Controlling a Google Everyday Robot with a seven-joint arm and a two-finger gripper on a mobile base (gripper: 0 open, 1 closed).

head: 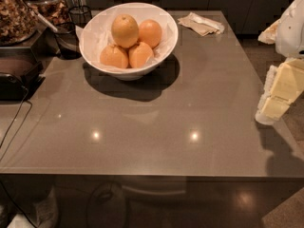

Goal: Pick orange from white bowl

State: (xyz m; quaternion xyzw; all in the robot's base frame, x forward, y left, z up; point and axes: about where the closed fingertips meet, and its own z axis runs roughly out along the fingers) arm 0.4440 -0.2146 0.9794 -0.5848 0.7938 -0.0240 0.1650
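The white bowl (164, 20) stands at the far left of the grey table, lined with white paper. The paler yellow-orange orange (125, 30) lies on top at the bowl's middle left, resting on three deeper orange fruits (150, 32). My gripper (274, 106) hangs at the right edge of the view, over the table's right edge. It is far to the right of the bowl and nearer the front, and it touches nothing.
A crumpled paper napkin (202, 23) lies at the far right of the table. A dark wire basket (69, 37), jars of snacks (16, 13) and a black appliance (16, 77) with a cable crowd the left side. The bowl casts a shadow (137, 87) in front.
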